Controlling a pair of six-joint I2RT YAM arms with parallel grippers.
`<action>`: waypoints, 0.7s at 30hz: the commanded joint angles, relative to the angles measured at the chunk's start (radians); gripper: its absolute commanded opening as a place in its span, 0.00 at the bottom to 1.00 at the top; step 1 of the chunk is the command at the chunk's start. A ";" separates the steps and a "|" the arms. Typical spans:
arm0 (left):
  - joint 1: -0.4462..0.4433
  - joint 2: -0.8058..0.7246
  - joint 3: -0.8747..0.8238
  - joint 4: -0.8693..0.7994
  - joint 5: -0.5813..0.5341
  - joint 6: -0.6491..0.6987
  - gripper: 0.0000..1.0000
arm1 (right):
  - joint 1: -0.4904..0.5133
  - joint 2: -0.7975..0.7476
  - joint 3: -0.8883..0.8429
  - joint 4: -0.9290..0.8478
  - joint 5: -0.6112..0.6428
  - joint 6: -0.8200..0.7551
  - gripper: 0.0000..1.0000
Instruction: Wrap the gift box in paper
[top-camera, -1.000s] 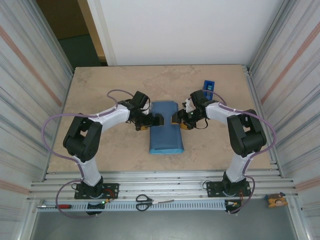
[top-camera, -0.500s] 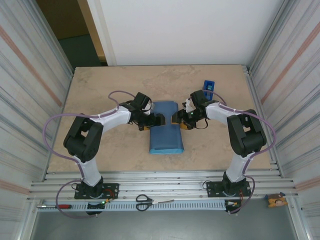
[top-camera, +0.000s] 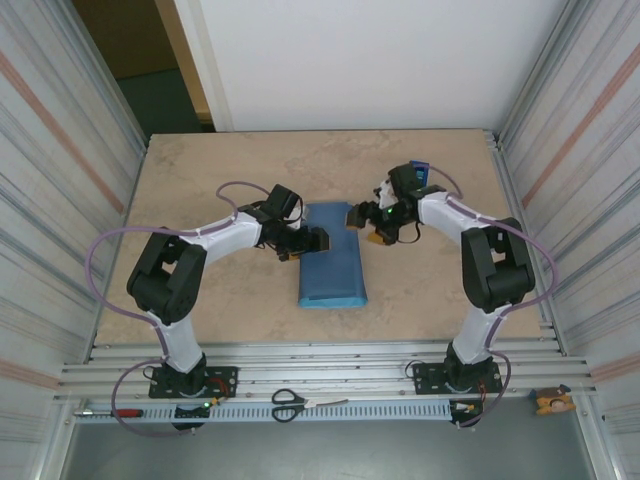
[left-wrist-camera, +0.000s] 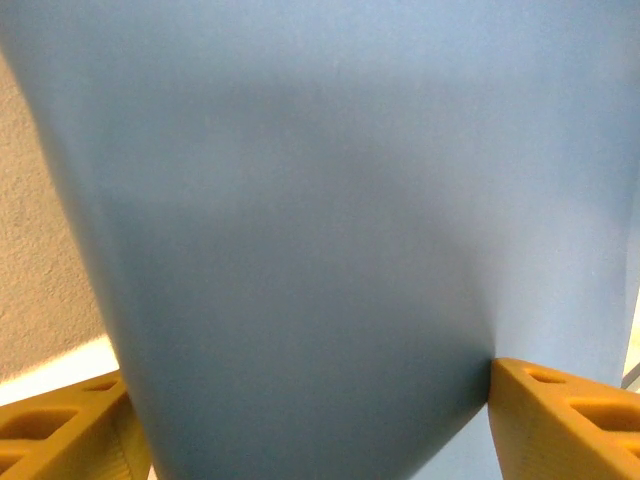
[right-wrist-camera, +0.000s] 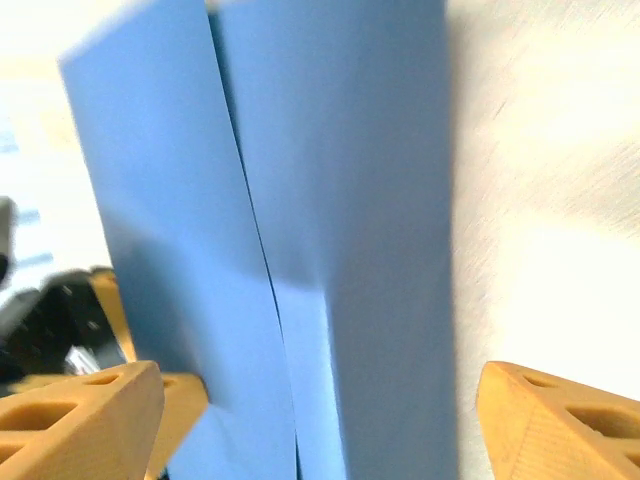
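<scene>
Plainly the paper (top-camera: 332, 268) ran near-to-far; left gripper (top-camera: 318, 240) straddled its left edge, grip unclear; right gripper (top-camera: 353, 216) gaped empty at its right.

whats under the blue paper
The paper is folded into a flat bundle on the table, two flaps meeting at a seam. Whatever lies inside is fully covered, so I cannot tell.
</scene>
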 joint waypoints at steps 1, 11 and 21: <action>-0.037 0.075 -0.037 -0.077 -0.061 0.036 0.81 | -0.094 -0.062 0.039 -0.047 0.061 -0.015 0.78; -0.038 0.083 -0.034 -0.080 -0.061 0.042 0.80 | -0.349 0.007 0.135 -0.031 0.034 -0.023 0.45; -0.038 0.093 -0.029 -0.078 -0.054 0.045 0.80 | -0.419 0.153 0.260 -0.037 0.035 -0.008 0.30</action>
